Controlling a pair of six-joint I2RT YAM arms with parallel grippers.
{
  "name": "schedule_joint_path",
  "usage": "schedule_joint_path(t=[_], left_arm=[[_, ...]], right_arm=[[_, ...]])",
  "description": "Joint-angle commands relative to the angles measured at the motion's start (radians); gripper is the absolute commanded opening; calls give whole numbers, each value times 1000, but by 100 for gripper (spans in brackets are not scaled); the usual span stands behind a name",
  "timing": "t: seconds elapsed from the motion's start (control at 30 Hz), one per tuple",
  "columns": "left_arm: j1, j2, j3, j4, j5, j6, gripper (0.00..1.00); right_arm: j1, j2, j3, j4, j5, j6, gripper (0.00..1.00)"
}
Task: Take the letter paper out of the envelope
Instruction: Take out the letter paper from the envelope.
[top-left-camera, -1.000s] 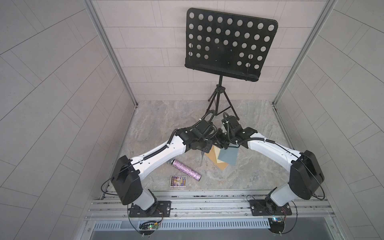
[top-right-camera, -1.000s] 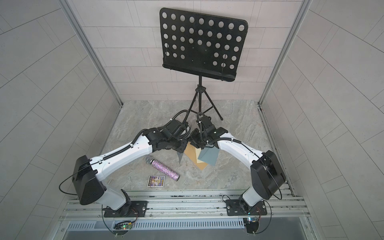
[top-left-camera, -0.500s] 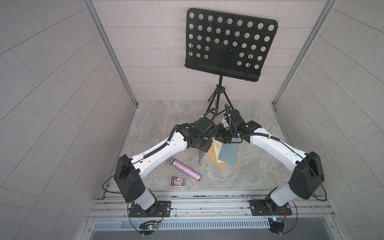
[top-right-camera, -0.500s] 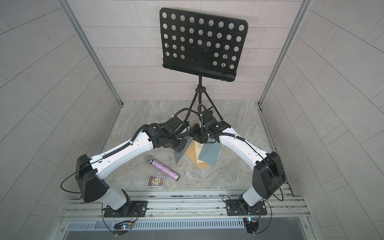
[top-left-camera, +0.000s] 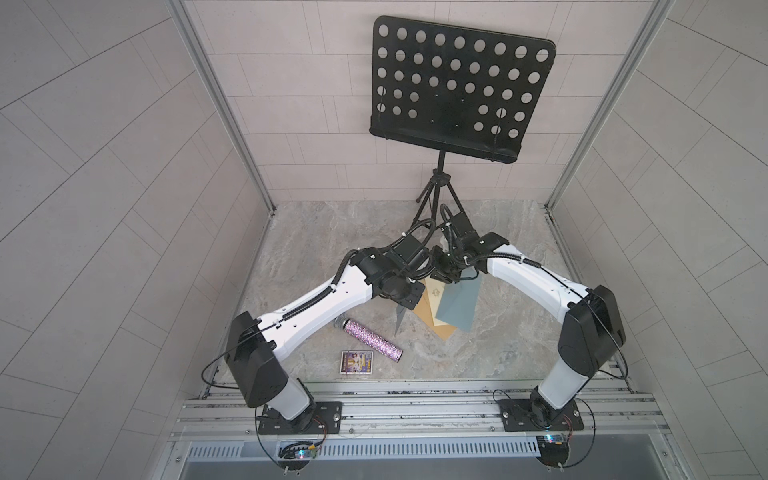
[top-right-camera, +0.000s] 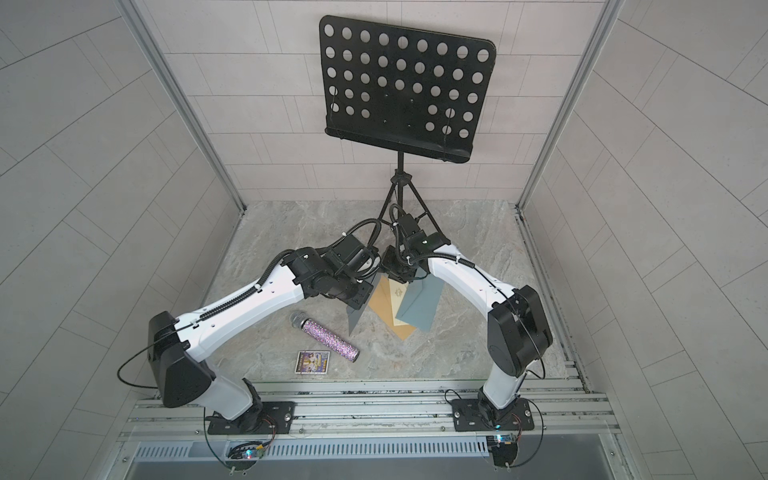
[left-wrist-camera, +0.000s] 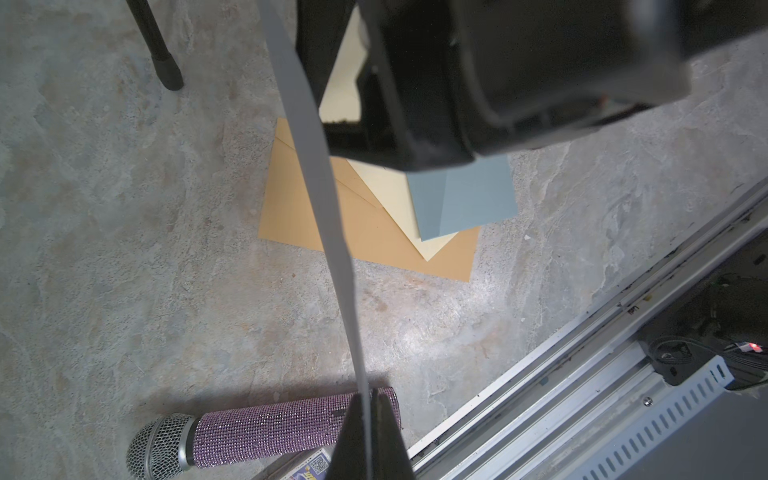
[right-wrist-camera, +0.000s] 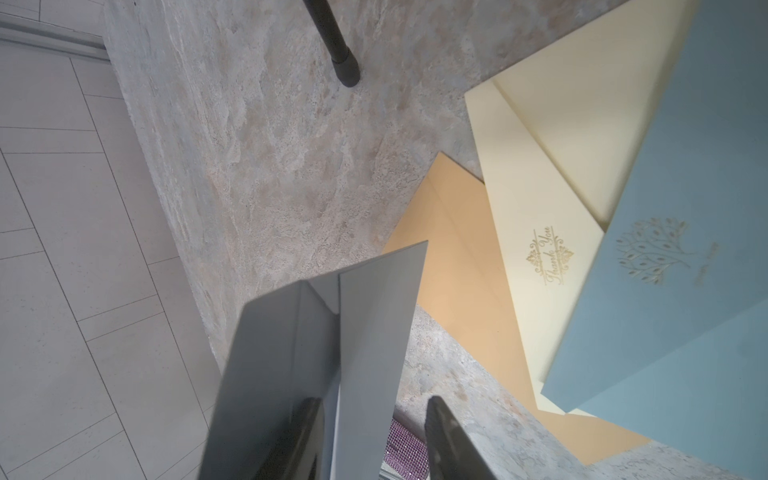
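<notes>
Table (top-left-camera: 316, 249) is boxed by walls on three sides with a rail along the near edge. Most bare stone is on the left side and at the far corners. Music stand (top-left-camera: 457, 83) at the back, one stand foot (right-wrist-camera: 348, 70) down near the hands. Flat stack under the right arm, edges fanned: tan envelope (left-wrist-camera: 299, 208) lowest, cream envelope (right-wrist-camera: 536, 199) on it, blue envelope (right-wrist-camera: 673, 316) on top. Grey envelope (right-wrist-camera: 266, 374) hangs corner down over bare table, between stack and microphone (top-left-camera: 372, 339). Left hand (left-wrist-camera: 366, 399) is clenched on its edge. Right hand (right-wrist-camera: 370, 401) is released, jaws apart either side of a paler grey sheet (right-wrist-camera: 374, 332) at the envelope's mouth, gap on the outer side. Can't tell whether that sheet is the letter paper or a flap. Card (top-left-camera: 356, 362) lies just beside the near edge.
</notes>
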Motion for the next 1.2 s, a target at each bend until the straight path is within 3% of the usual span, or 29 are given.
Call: schedule_joint_path(t=[0.0,0.57,0.87,1.17], left_arm=[[-8,-28,38,-30,17,19,0],[-16,-62,43,-59,14,-11,0],[-15,-57,64,-95,-43,-18,0],[-15,-35,107,-101,-86,-17,0]], right_arm=[[-2,16,29,-25,18,-21,43],[-9,44,55,-55,84,-53,40],[-6,26,57,-106,131,-52,24],[54,-31,-24,-69,107,56,20]])
